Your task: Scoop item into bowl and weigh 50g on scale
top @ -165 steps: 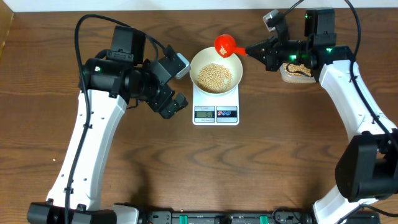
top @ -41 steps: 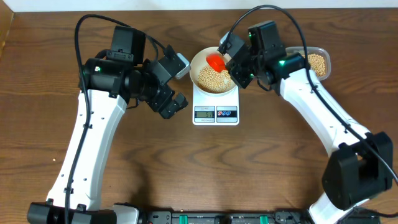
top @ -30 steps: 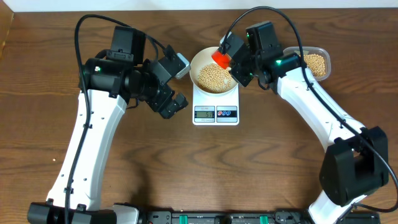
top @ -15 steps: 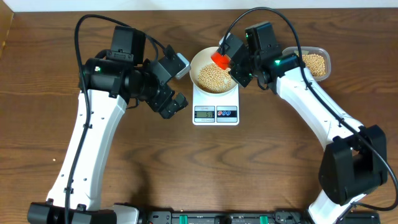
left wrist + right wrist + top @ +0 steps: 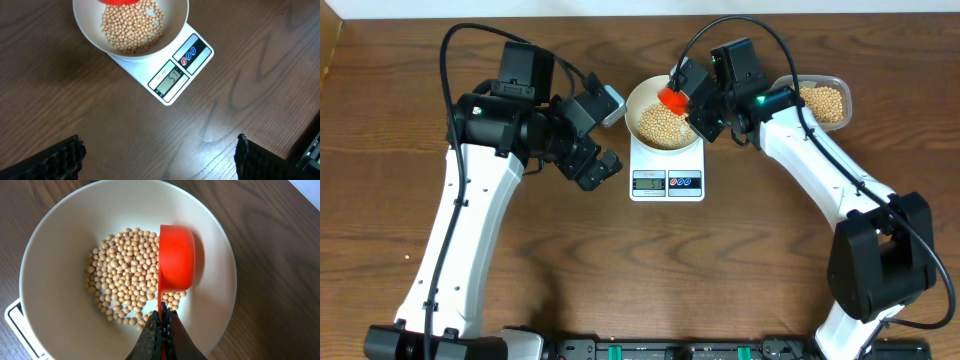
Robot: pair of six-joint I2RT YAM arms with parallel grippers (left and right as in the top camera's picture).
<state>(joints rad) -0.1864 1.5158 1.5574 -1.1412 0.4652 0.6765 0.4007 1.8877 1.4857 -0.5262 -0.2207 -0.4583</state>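
The white bowl (image 5: 642,100) holds a heap of tan beans (image 5: 660,124) and stands on the white scale (image 5: 667,175). My right gripper (image 5: 698,104) is shut on the handle of a red scoop (image 5: 672,96), which is tipped on its side over the bowl. In the right wrist view the scoop (image 5: 176,259) hangs turned over the beans (image 5: 122,292), inside the bowl (image 5: 55,245), with my gripper (image 5: 162,317) clamped on its thin handle. My left gripper (image 5: 603,168) is open and empty, left of the scale. In the left wrist view the scale (image 5: 175,75) shows a lit display under the bowl (image 5: 90,30).
A clear plastic tub (image 5: 823,103) with more beans stands at the back right, behind my right arm. The brown wooden table (image 5: 720,260) lies bare in front of the scale.
My right gripper lowered the scoop over the bowl and tipped it onto its side. In the last second it shifted only slightly. The left arm has not moved.
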